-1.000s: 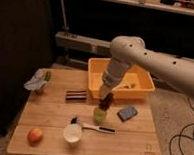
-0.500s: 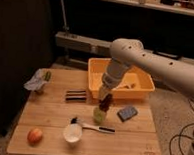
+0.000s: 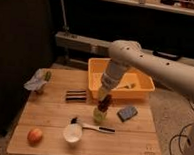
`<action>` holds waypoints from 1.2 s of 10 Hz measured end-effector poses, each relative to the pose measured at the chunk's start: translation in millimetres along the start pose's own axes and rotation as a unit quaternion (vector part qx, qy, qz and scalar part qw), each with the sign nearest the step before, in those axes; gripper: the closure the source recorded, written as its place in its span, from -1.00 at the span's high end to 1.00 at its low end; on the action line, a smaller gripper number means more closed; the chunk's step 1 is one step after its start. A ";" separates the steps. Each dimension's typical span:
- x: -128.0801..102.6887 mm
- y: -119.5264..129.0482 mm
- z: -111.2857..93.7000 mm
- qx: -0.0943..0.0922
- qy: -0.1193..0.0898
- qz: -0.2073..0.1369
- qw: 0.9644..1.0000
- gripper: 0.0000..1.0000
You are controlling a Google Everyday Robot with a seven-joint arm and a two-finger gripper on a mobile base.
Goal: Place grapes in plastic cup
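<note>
Grapes (image 3: 104, 103) hang upright in the shut claw (image 3: 104, 105) directly over the cup (image 3: 99, 114) mid-desk (image 3: 48, 113), sponge (image 3: 127, 113) just beside.

One cam only, set high & back from the worktop (image 3: 48, 113), looking down at an angle across it twd shelving behind. Mid-range: whole worktop in view, arm entering from the right w/ the hand (image 3: 104, 104) near centre, over the plastic cup (image 3: 99, 114).
</note>
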 end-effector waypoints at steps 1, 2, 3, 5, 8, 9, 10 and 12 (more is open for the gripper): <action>-0.7 -0.8 3.6 -0.001 0.001 0.000 1.000 -1.00; -1.6 -0.8 5.5 -0.002 0.002 0.000 1.000 -1.00; -3.2 0.2 9.0 -0.004 0.005 -0.002 1.000 -1.00; -3.6 2.0 17.5 -0.007 0.010 -0.004 1.000 -1.00; -1.8 2.0 26.4 -0.010 0.016 -0.001 1.000 -1.00; -2.1 1.5 28.3 -0.009 0.019 -0.001 1.000 -1.00; -3.0 1.9 30.4 -0.008 0.024 -0.001 1.000 -1.00; -2.6 1.4 33.0 -0.008 0.029 0.001 1.000 -1.00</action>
